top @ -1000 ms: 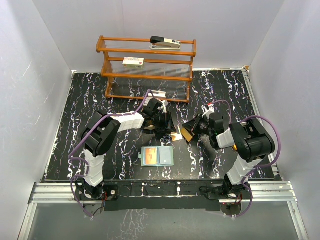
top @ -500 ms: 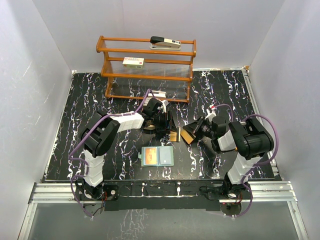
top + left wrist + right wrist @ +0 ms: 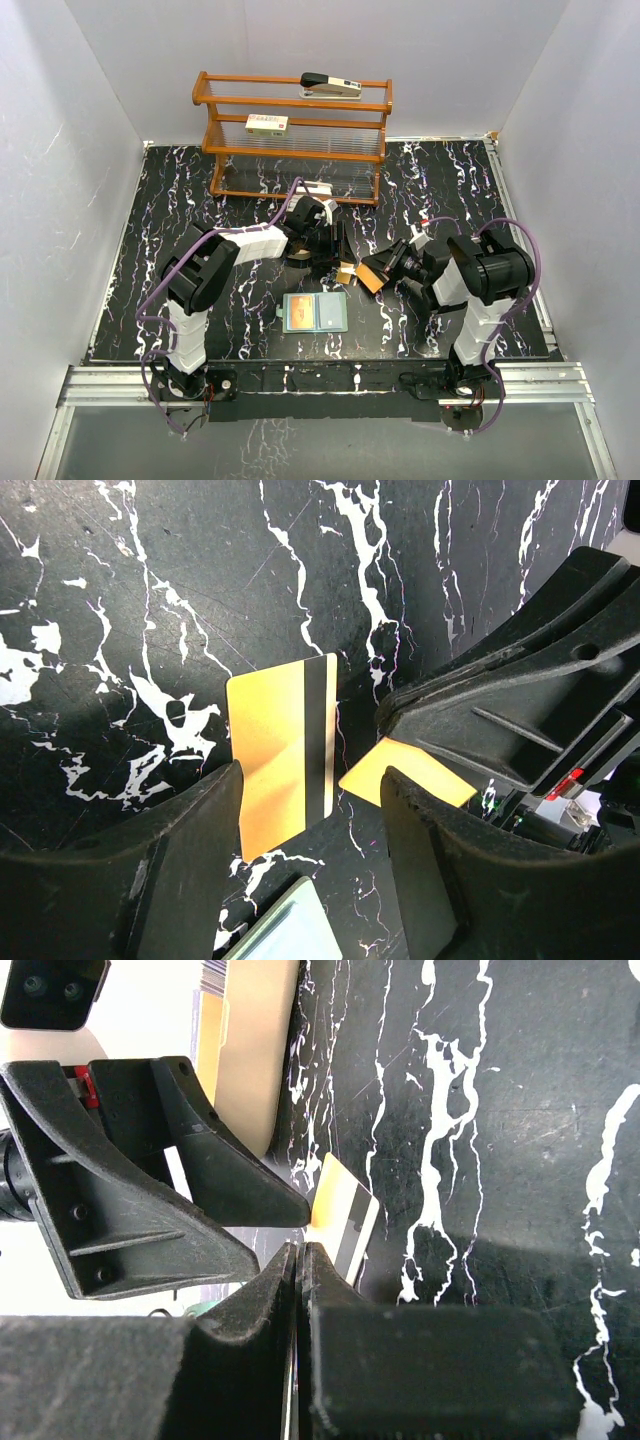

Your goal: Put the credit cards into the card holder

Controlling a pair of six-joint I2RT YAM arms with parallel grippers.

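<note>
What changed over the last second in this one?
The right gripper, shut, turned a little beside the left gripper, whose open jaws straddle a striped gold card. The left arm, that card, the card holder and the rack stayed put.

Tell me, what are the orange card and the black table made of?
The orange card looks like thin glossy plastic: it shines and has a dark stripe. The table looks like black marble with white veins, though it may be only a printed sheet.
</note>
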